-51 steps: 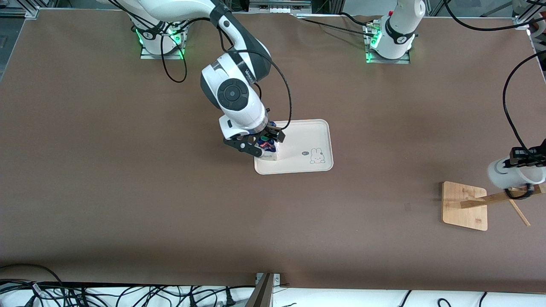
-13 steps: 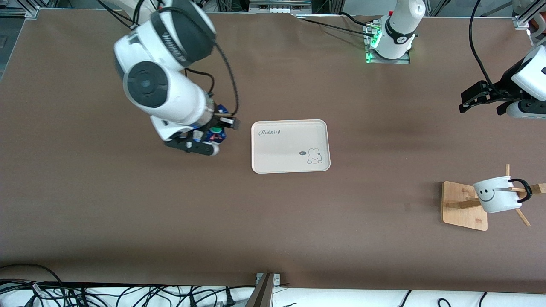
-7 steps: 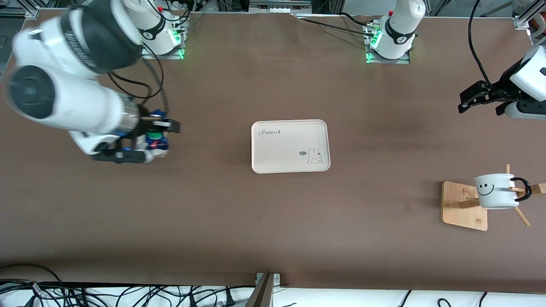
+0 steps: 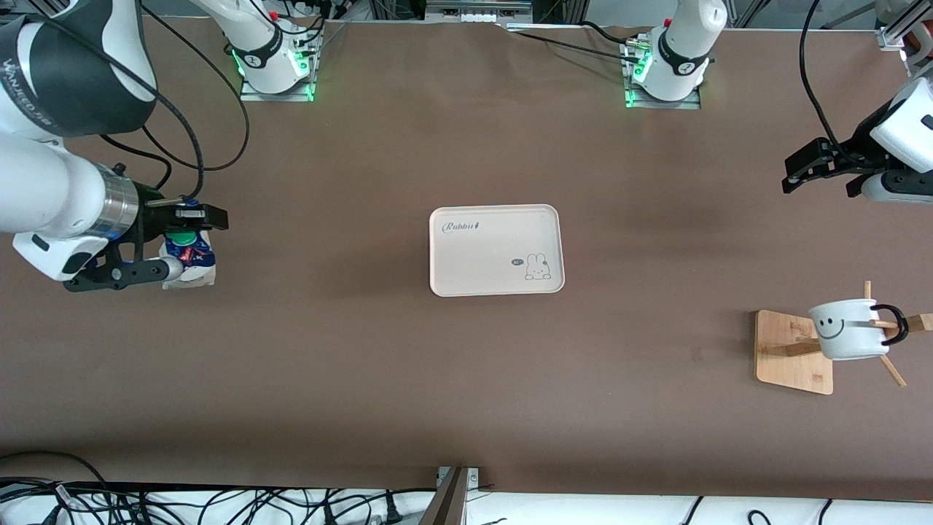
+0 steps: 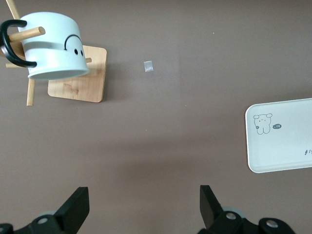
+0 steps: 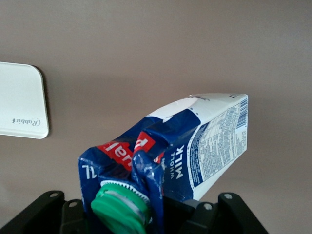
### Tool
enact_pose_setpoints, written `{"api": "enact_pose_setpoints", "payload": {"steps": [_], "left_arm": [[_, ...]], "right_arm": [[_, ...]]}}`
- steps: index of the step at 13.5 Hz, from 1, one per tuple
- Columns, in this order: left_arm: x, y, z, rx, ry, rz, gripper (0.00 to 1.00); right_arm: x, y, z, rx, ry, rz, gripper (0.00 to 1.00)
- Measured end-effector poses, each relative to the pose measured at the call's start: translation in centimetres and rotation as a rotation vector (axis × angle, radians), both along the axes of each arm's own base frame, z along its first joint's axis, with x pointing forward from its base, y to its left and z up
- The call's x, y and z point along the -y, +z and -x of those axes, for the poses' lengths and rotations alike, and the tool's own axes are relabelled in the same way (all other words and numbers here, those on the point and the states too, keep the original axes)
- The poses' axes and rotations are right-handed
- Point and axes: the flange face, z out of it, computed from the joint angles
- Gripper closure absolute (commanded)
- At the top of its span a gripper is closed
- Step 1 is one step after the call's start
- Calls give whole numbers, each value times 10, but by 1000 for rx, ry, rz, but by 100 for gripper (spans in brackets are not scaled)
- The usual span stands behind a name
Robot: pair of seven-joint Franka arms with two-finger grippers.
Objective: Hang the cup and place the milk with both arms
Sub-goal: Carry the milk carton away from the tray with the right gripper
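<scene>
The milk (image 4: 191, 257), a blue and white carton with a green cap (image 6: 119, 212), hangs in my right gripper (image 4: 182, 251), which is shut on its crumpled gable top over the table at the right arm's end. In the right wrist view the carton (image 6: 200, 144) juts out tilted from the jaws. The cup (image 4: 847, 332), white with a smiley face, hangs by its black handle (image 4: 895, 324) on a peg of the wooden rack (image 4: 787, 350). My left gripper (image 4: 822, 166) is open and holds nothing, up over the table at the left arm's end. The cup (image 5: 51, 46) also shows in its wrist view.
A cream tray (image 4: 481, 255) with a rabbit drawing lies bare in the middle of the table; it also shows in both wrist views (image 5: 287, 146) (image 6: 19, 97). A small pale scrap (image 5: 148, 66) lies on the brown tabletop near the rack. Cables run along the table edge nearest the front camera.
The right arm has carried the milk off the tray and out toward its own end of the table. The left gripper let go of the cup, which now hangs on the rack, and drew away.
</scene>
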Motion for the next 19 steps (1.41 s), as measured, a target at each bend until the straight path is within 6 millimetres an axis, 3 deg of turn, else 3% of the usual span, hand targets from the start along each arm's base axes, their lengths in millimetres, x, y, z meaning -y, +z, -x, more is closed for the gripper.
{"api": "enact_pose_setpoints", "payload": {"steps": [4,11,16,19], "left_arm": [[0,0,0,-2,0,0,0],[1,0,0,-4,-2,0,0],[6,0,0,-4,-11,0,0],[13,0,1,-4,-24,-1,0]], "right_arm": [[9,-33,-8,-19,3,-1,100],[13,-137,-13,-49,-22,-10,100],[7,-164,-12,-36,-64,-56,100],[-11,-170,-8,-54,-121,-153,100]]}}
